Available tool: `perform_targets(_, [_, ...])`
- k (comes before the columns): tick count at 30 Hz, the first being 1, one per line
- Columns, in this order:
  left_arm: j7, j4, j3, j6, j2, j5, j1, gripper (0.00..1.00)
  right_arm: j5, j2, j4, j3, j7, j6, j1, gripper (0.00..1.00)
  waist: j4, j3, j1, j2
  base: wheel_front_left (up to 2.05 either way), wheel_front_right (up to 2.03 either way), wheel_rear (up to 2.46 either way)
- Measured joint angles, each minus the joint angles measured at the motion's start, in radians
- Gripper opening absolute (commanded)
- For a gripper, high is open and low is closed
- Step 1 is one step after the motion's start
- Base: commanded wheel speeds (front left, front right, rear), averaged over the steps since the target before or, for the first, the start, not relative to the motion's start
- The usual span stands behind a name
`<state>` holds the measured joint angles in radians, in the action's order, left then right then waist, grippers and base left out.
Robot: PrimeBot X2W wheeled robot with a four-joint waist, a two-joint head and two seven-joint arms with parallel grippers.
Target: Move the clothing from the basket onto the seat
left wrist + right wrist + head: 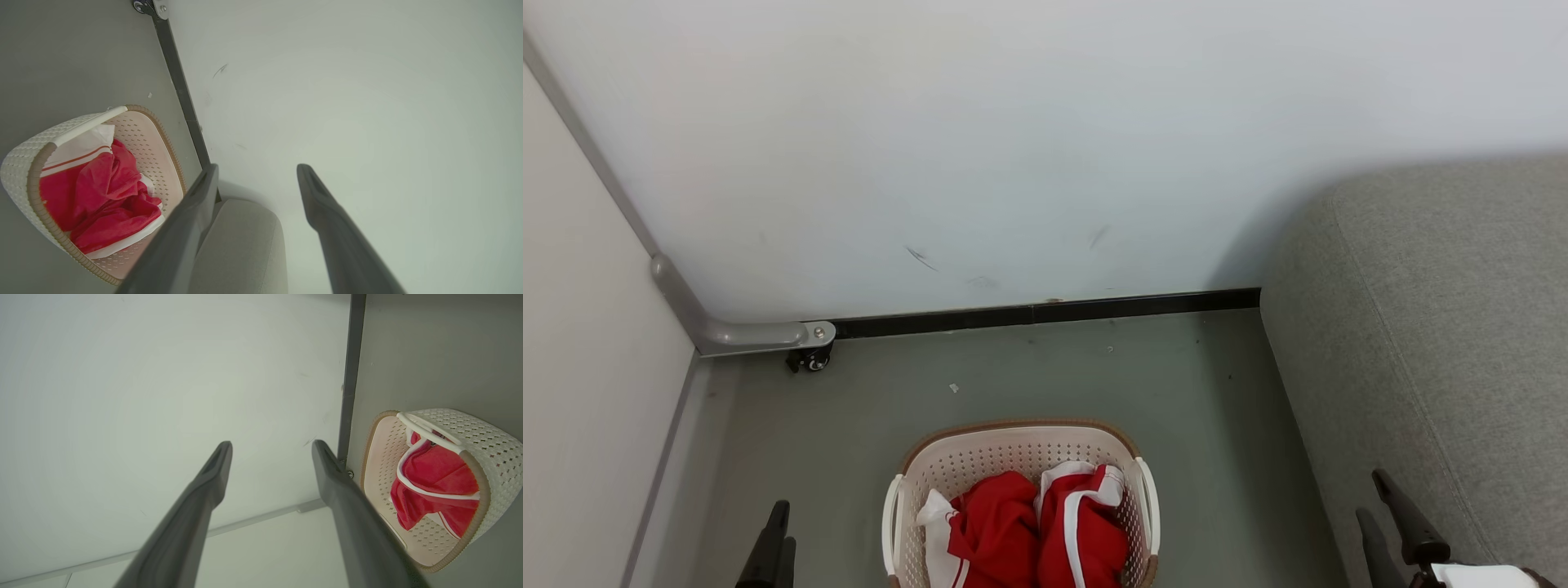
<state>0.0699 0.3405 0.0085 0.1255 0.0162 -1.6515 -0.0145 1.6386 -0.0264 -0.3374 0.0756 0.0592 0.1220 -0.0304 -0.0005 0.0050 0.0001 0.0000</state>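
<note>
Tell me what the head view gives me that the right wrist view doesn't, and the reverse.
Head view, not right wrist view: the grey seat to the right of the basket, the left gripper at lower left, and the red clothing as two bundles side by side.

Right wrist view, not head view: the wide gap between the right gripper fingers, plainly open, and the basket's perforated outer side.

Both: the basket on the floor with the clothing inside, the right gripper, the pale wall and its black skirting strip.
</note>
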Motion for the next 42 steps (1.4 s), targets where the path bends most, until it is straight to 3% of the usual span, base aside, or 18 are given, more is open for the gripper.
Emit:
perform_targets(17, [-0.046, -0.046, -0.04, 0.0, 0.039, 0.103, 0.027, 1.0, -0.137, -0.02, 0.012, -0.028, -0.045, 0.0, 0.018, 1.0, -0.001, 0.003, 0.0015, 0.0, 0.0, 0.0, 0.0])
perform_targets(42, [-0.123, -0.069, -0.124, 0.0, 0.112, 0.426, 0.075, 1.0, -0.512, -0.029, 0.052, -0.058, -0.11, 0.0, 0.061, 1.0, -0.006, -0.008, 0.0165, 0.0, 0.0, 0.0, 0.0])
